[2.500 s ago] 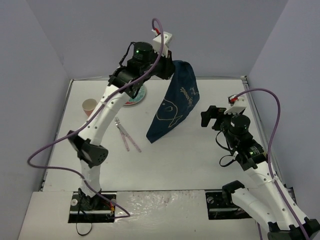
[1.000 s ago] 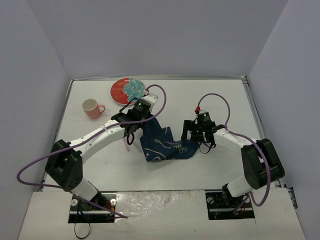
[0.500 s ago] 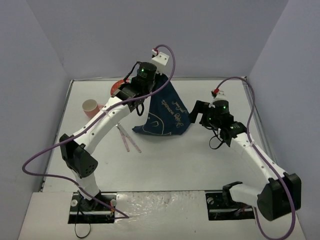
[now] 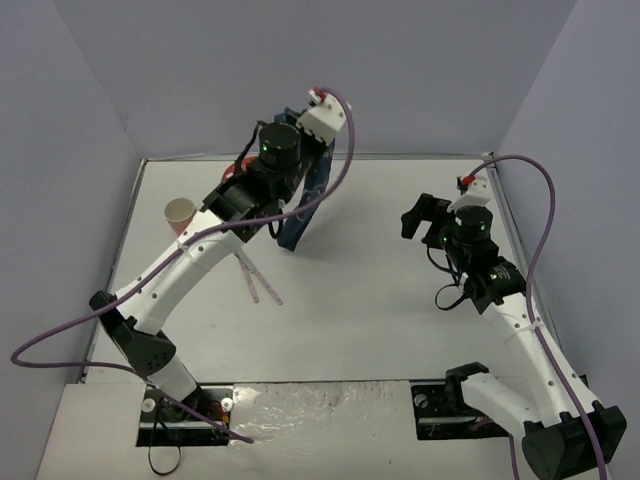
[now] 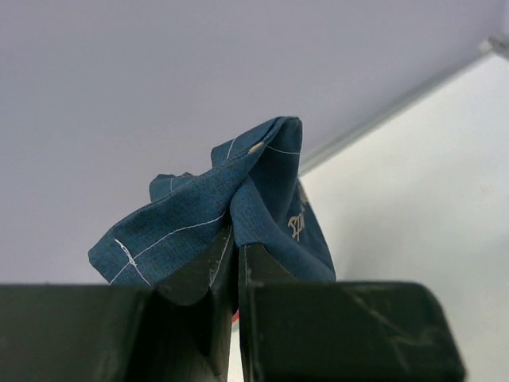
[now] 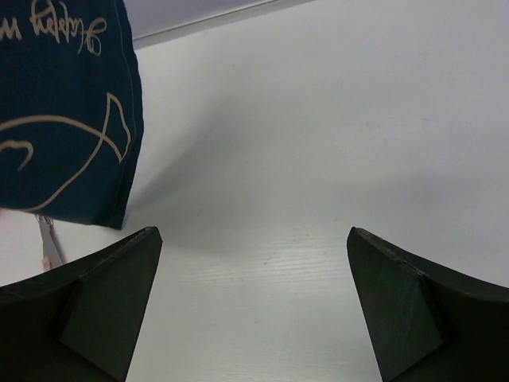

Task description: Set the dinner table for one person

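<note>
Spreading step: placemat [image 5: 203, 219] hangs pinched in left end effector [image 5: 237, 259]; right end effector [image 6: 253, 239], gaping empty, should catch its corner.

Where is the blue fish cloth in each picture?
Top external: the blue fish cloth hangs left of centre, towards the far wall.
Left wrist: in the middle, pinched by the left gripper.
Right wrist: top left corner.
Shared landmark: the white dinner table meeting the lavender back wall.
</note>
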Motion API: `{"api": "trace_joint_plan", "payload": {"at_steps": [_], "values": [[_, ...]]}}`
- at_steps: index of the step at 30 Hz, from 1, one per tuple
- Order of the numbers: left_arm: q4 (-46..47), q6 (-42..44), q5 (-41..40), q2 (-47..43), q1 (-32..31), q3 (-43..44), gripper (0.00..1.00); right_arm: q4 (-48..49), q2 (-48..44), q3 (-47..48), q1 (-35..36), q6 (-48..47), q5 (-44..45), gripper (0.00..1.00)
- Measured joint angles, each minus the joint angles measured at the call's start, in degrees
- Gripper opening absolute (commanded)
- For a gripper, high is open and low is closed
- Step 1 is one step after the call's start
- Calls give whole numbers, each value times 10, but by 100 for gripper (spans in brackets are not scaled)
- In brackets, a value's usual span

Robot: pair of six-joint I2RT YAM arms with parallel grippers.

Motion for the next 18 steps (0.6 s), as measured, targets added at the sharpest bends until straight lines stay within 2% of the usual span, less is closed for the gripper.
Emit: {"api": "trace_joint_plan", "payload": {"at_steps": [2, 7, 10, 13, 18], "values": [[14, 4, 1, -14, -30, -63, 28, -2, -2, -18, 0, -2, 1, 100], [27, -27, 10, 5, -106, -202, 58, -13, -7, -60, -1, -2, 1, 100], [19, -57, 15, 33, -148, -249, 86, -18, -20, -75, -4, -2, 1, 100], [9, -95, 28, 36, -175, -264, 96, -19, -33, -78, -8, -2, 1, 100], [6, -151, 29, -7, -177, -263, 97, -18, -35, -79, -12, -3, -5, 100]]}}
